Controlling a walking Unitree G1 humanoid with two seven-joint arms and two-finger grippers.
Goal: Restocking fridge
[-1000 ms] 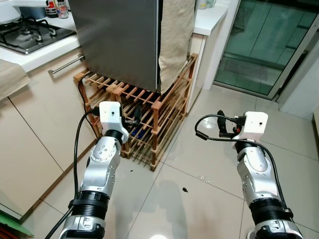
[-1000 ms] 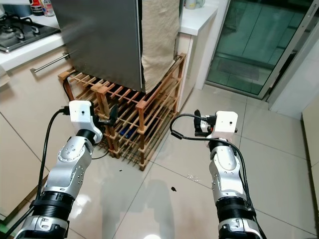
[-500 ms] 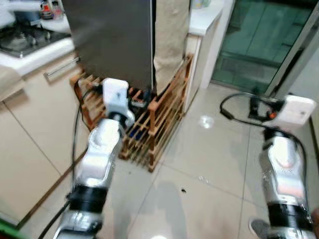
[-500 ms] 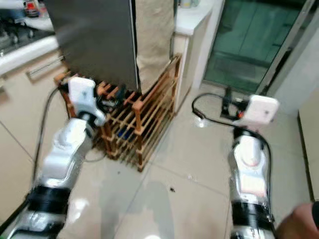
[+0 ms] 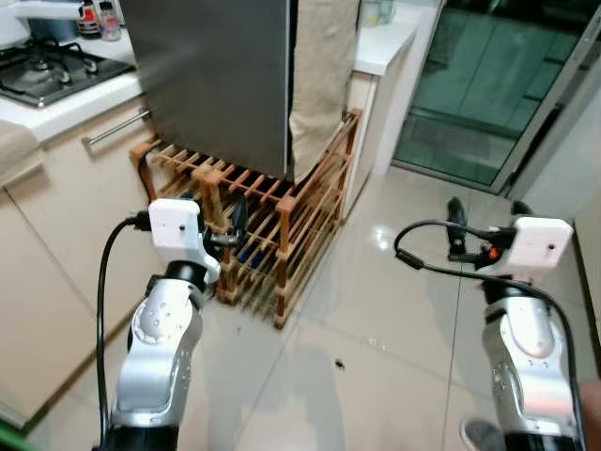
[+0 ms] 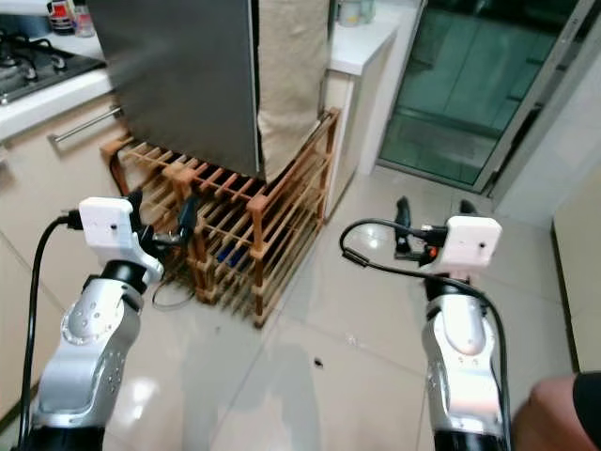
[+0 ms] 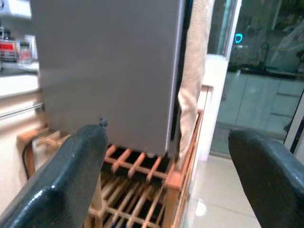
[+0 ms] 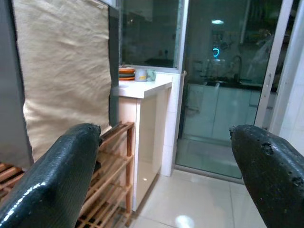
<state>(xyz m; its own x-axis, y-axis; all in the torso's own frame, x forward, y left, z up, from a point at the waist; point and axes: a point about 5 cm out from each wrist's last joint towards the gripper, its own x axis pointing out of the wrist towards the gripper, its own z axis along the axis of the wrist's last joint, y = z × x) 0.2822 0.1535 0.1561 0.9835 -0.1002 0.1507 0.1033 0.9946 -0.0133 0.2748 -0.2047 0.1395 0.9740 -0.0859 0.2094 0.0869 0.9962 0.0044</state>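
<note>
Left eye view: left gripper (image 5: 235, 218) is hovering just in front of the wooden rack (image 5: 272, 211), jaws spread wide, holding nothing. Right gripper (image 5: 485, 225) is hanging well right of the rack over the tiled floor (image 5: 376, 319), jaws also wide and empty. Grey fridge (image 5: 216, 75) is sitting on top of the rack, door closed, with a beige cloth (image 5: 321, 80) draping down its side. Behind the rack, a white counter (image 5: 380, 47) is standing; glass door (image 5: 488, 85) is farther right.
</note>
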